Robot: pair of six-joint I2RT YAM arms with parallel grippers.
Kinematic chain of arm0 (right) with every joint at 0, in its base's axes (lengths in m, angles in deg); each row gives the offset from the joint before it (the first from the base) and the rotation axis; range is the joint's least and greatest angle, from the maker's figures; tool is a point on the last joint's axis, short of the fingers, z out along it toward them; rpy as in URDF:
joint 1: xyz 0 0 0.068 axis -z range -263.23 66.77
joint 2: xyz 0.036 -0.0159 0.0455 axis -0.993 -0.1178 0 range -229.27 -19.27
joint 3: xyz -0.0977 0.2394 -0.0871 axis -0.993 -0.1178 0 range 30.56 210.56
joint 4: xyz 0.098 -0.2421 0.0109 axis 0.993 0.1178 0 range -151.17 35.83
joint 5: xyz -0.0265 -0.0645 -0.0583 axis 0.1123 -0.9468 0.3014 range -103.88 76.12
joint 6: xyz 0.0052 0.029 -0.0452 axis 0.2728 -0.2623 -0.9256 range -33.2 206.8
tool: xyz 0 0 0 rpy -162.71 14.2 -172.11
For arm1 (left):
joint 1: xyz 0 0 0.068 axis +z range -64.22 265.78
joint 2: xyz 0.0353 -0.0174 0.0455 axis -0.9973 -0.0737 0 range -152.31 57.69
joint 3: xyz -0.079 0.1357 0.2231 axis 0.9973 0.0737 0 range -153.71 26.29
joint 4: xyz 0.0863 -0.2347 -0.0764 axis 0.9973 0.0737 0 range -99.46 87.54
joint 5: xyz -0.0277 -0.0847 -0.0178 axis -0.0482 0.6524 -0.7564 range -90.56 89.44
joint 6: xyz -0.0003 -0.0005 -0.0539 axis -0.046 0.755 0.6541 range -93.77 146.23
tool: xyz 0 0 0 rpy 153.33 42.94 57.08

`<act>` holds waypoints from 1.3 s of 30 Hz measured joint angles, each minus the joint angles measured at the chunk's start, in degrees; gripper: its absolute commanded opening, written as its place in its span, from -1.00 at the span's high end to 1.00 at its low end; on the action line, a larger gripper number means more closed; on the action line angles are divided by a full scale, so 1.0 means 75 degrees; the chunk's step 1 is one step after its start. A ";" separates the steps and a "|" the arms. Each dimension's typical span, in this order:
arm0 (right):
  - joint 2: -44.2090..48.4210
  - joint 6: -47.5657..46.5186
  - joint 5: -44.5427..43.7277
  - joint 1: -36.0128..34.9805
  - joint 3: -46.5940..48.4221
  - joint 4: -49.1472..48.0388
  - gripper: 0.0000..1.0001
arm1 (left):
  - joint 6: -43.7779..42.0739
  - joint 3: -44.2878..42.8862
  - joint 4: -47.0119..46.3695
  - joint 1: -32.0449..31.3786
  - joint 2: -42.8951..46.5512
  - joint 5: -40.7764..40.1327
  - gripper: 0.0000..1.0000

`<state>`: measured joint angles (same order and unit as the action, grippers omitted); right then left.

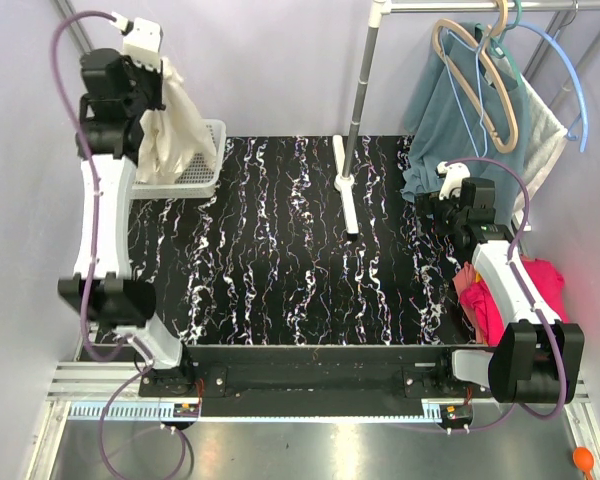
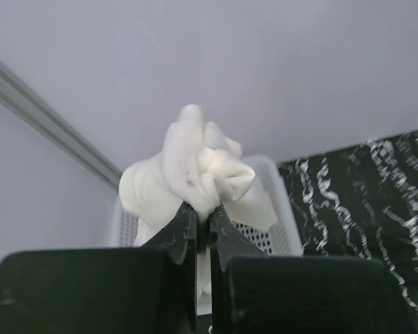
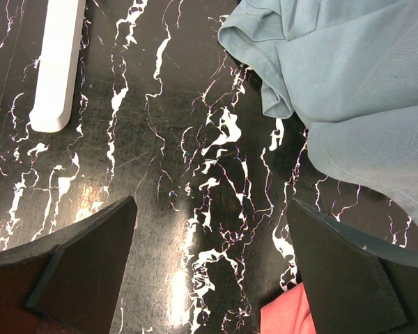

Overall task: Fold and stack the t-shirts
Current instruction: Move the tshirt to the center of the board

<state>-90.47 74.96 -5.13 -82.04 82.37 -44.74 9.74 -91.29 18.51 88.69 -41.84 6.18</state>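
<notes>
My left gripper point(image 1: 160, 75) is raised high at the back left, shut on a bunched cream t-shirt point(image 1: 175, 125) that hangs down into the white mesh basket point(image 1: 212, 160). In the left wrist view the cream t-shirt point(image 2: 195, 167) bulges above my closed fingertips point(image 2: 203, 212). Folded magenta-pink t-shirts point(image 1: 545, 285) lie at the right table edge, partly under my right arm; a corner shows in the right wrist view point(image 3: 285, 316). My right gripper point(image 1: 442, 205) is open and empty above the black marbled table point(image 3: 209, 209), beside the teal garment.
A teal-blue garment point(image 1: 460, 120) hangs from hangers on a rack at the back right and drapes onto the table point(image 3: 348, 83). The rack's white pole and foot point(image 1: 348, 190) stand at the back centre. An orange object point(image 1: 584, 458) lies off the table at bottom right.
</notes>
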 measured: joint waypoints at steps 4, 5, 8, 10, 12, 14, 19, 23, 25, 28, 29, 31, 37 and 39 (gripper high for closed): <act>0.0003 0.0003 0.0067 0.0000 0.0000 0.0000 -0.99 | -0.0047 0.0017 0.0224 -0.0583 0.1434 0.0108 1.00; 0.0003 0.0006 0.0096 0.0000 0.0000 0.0000 -0.99 | -0.0067 0.0029 0.0323 -0.0731 0.1728 0.0111 1.00; 0.0006 0.0009 0.0184 0.0000 0.0000 0.0006 -0.99 | -0.0114 0.0050 0.0632 -0.1145 0.2567 0.0262 1.00; 0.0006 0.0009 0.0201 0.0000 0.0000 0.0006 -0.99 | -0.0114 0.0149 0.0836 -0.1177 0.3037 0.0353 1.00; 0.0006 0.0009 0.0204 0.0000 0.0000 0.0006 -0.99 | -0.0111 0.0472 0.0976 -0.1177 0.3567 0.0481 1.00; 0.0009 0.0009 0.0221 0.0000 0.0000 0.0009 -0.99 | -0.0108 0.0935 0.1081 -0.1177 0.4068 0.0597 1.00; 0.0023 0.0012 0.0256 0.0000 0.0000 0.0012 -0.99 | -0.0111 0.2769 0.1311 -0.1314 0.5132 0.0944 1.00; 0.0023 0.0015 0.0268 0.0000 0.0000 0.0020 -0.99 | -0.0023 0.3716 0.1536 -0.1443 0.5123 0.1134 1.00; 0.0023 0.0038 0.0350 0.0000 0.0000 0.0041 -0.99 | 0.0035 0.3998 0.1696 -0.1565 0.4945 0.1169 1.00; -0.0006 0.0149 0.0530 -0.0003 0.0015 0.0146 -0.99 | 0.0093 0.4141 0.1786 -0.1839 0.4779 0.1215 1.00; -0.0023 0.0198 0.0609 -0.0003 0.0041 0.0227 -1.00 | 0.0125 0.4141 0.1778 -0.1932 0.4747 0.1221 1.00; -0.0192 0.0286 0.0784 -0.0003 0.0122 0.0353 -0.99 | 0.0195 0.4132 0.1757 -0.2078 0.4715 0.1244 1.00; -0.0592 0.0443 0.1000 -0.0061 0.0291 0.0600 -0.99 | 0.0595 0.3168 0.1772 -0.2725 0.3981 0.1268 1.00; -0.0600 0.0452 0.1000 -0.0067 0.0294 0.0653 -0.99 | 0.0772 0.2556 0.1775 -0.3092 0.3520 0.1288 1.00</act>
<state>-94.97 78.35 2.37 -82.55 84.58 -39.85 15.54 -72.12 31.82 65.50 -15.44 15.85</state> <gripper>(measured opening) 0.994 0.036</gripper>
